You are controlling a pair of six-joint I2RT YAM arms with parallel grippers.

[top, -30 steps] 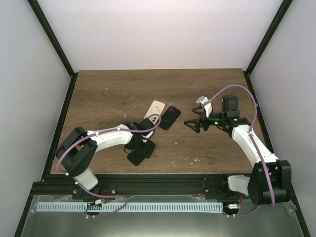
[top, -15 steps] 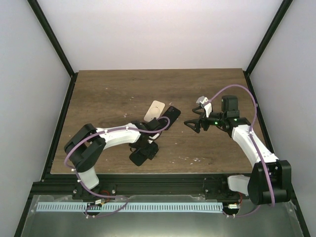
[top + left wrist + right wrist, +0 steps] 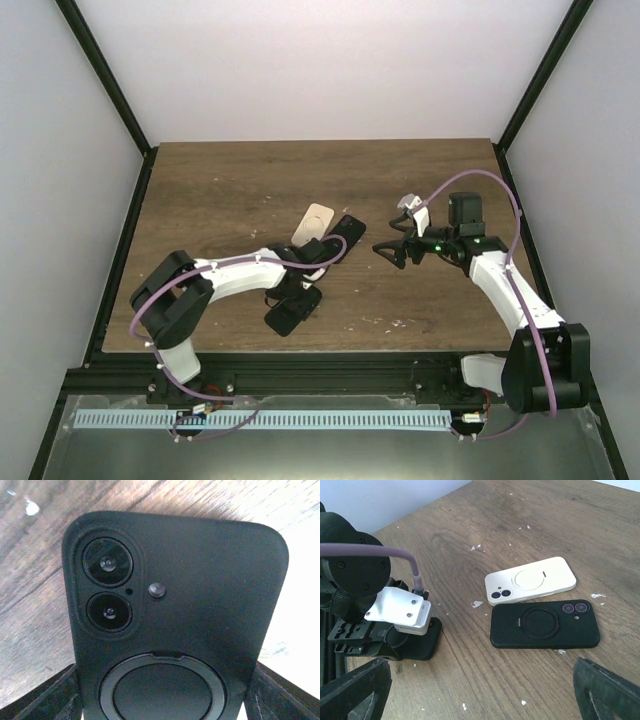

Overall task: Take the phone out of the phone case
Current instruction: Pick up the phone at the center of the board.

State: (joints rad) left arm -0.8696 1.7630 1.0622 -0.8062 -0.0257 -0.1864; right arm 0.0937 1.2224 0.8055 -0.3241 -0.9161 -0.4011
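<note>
Black cased phone [image 3: 175, 615] lies on the table [image 3: 30, 605] under my left gripper [image 3: 165, 680], long axis running away from me, jaws beside both long edges; whether they press, I cannot tell.

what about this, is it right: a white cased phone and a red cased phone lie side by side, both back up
Wrong colour: beside the white cased phone lies a black cased phone, not a red one; the right wrist view shows it. Rest holds.
</note>
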